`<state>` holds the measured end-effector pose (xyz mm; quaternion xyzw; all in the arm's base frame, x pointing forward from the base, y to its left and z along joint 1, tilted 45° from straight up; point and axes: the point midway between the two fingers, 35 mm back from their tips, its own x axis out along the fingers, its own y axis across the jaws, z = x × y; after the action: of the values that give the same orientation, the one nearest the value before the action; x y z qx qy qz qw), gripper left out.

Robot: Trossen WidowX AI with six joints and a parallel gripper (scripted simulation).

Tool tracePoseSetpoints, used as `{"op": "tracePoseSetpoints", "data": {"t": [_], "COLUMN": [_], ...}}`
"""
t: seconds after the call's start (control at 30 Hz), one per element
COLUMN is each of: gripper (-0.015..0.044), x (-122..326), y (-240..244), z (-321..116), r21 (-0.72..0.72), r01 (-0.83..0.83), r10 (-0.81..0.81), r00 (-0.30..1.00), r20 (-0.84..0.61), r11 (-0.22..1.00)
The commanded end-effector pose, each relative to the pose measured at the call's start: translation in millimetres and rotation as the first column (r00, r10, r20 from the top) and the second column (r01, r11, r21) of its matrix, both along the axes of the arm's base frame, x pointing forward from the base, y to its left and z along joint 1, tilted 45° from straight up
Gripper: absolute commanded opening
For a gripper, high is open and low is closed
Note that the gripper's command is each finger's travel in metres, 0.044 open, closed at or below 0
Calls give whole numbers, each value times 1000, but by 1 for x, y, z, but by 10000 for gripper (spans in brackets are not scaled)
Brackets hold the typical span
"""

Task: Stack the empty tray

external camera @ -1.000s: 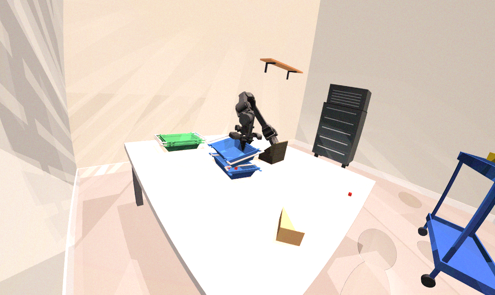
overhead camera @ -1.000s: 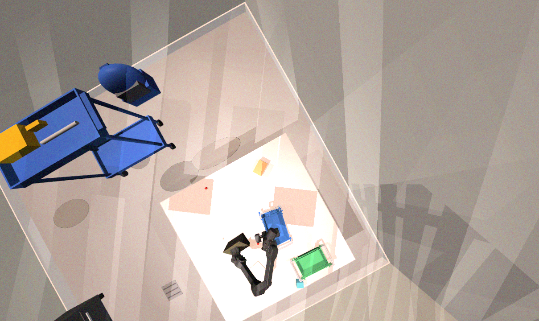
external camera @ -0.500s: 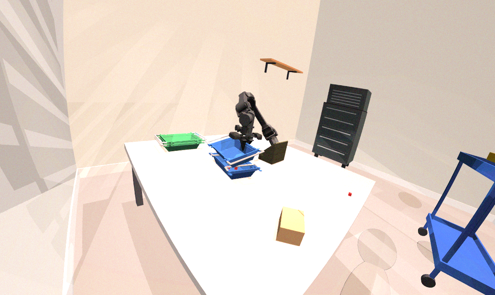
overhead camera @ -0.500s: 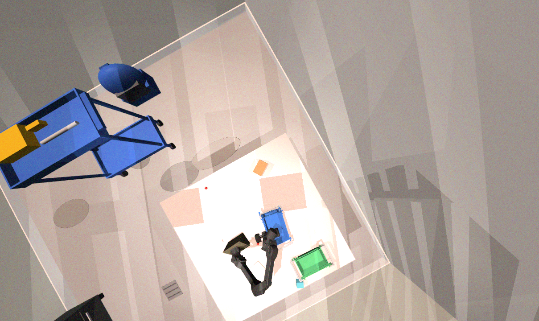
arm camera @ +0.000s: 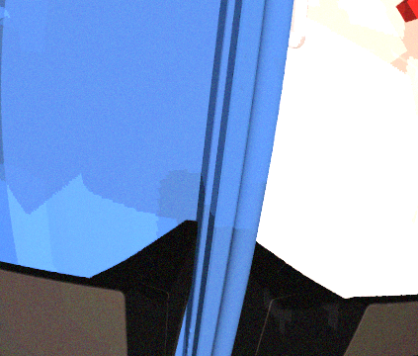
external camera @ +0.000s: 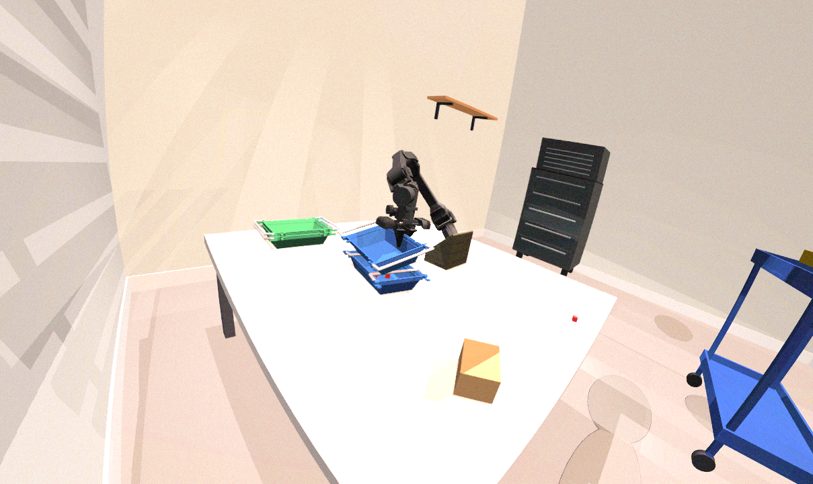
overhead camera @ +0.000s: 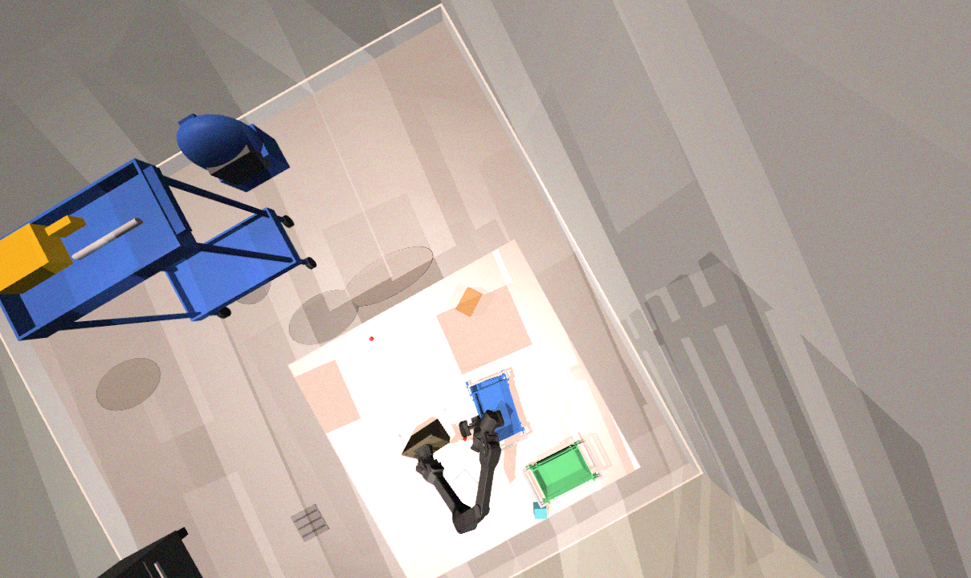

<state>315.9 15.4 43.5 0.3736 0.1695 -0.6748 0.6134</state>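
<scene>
My gripper (external camera: 400,239) (arm camera: 208,233) is shut on the side rim of the empty blue tray (overhead camera: 490,392) (external camera: 370,245) (arm camera: 110,99). This tray is directly above the loaded blue tray (external camera: 398,287), with its underside close to the lower tray's top; I cannot tell whether they touch. Its own near wire bar (external camera: 404,258) is out over its end. The loaded tray stands on the table, and a red block (external camera: 387,276) shows inside it. Its near bar (external camera: 406,272) lies across its top by that end. Its far bar is mostly hidden.
A green tray (overhead camera: 561,472) (external camera: 294,227) stands at the table's far end, with a cyan block (overhead camera: 540,510) beside it. A dark angled block (overhead camera: 426,437) (external camera: 451,251) is by the arm. An orange box (overhead camera: 468,301) (external camera: 477,373) and a loose red block (overhead camera: 371,338) (external camera: 574,318) stand apart.
</scene>
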Motion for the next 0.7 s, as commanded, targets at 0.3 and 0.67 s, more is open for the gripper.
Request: {"op": "tracePoseSetpoints", "data": {"t": [0.3, 0.67], "gripper": [0, 0], "x": [-8, -8], "y": [-6, -6], "z": [-9, -10], "r21": [7, 7], "r01": [10, 10], "r10": [-10, -10], "r00": [1000, 1000], "r20": [-19, -20], "r11": [1000, 1000]}}
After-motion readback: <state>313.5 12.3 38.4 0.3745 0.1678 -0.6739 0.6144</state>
